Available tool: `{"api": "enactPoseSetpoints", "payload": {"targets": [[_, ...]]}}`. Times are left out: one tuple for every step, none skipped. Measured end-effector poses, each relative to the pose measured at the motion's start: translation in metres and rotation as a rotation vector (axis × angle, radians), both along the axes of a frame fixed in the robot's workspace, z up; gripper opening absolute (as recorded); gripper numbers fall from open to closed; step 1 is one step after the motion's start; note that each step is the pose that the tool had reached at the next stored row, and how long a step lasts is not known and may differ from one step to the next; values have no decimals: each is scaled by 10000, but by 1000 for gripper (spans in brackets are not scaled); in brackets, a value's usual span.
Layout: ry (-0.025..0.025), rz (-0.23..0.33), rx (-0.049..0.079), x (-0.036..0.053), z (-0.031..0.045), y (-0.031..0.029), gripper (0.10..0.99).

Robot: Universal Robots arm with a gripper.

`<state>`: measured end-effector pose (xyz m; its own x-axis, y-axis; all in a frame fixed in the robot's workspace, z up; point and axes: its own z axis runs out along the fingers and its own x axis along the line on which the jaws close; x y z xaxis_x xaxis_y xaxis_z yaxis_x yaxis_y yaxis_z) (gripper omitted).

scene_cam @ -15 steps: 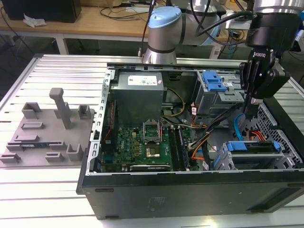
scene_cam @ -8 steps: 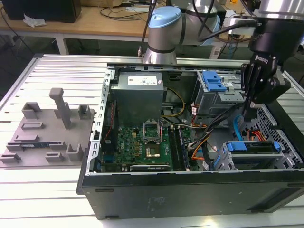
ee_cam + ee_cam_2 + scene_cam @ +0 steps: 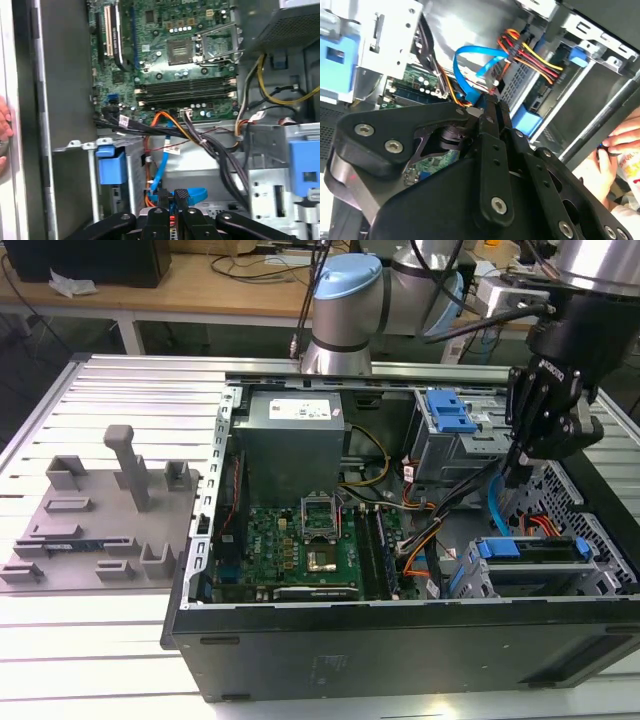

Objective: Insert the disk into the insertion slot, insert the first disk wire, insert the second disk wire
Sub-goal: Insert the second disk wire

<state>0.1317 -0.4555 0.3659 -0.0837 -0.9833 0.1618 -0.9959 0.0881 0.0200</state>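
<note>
The open computer case lies on the worktop. The disk sits in the insertion slot, below the fingers, which are clenched on the blue wire.

Lab — slotted aluminium table, cluttered workbench

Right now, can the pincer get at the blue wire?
Probably yes. The pincer hangs inside the open case right beside the blue wire; in the second wrist view its fingertips sit at the wire's loop, with nothing between them.
</note>
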Motion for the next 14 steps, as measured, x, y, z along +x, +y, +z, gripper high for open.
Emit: {"api": "enactPoseSetpoints", "payload": {"targets": [[2,1,0,2,0,-41,165],[4,1,0,7,0,-118,165],[5,1,0,13,0,-188,165],[5,2,-1,17,0,-225,165],[6,1,0,20,0,-259,165],[6,1,-1,25,0,-309,165],[6,0,-1,28,0,-343,165],[7,0,12,31,-1,-394,165],[6,-1,242,33,-1,-435,165],[6,0,526,36,-2,-457,165],[6,1,721,39,-1,-469,165],[6,0,939,41,-1,-484,165],[6,1,1132,46,-2,-510,165],[6,1,1262,61,-3,-561,165]]}}
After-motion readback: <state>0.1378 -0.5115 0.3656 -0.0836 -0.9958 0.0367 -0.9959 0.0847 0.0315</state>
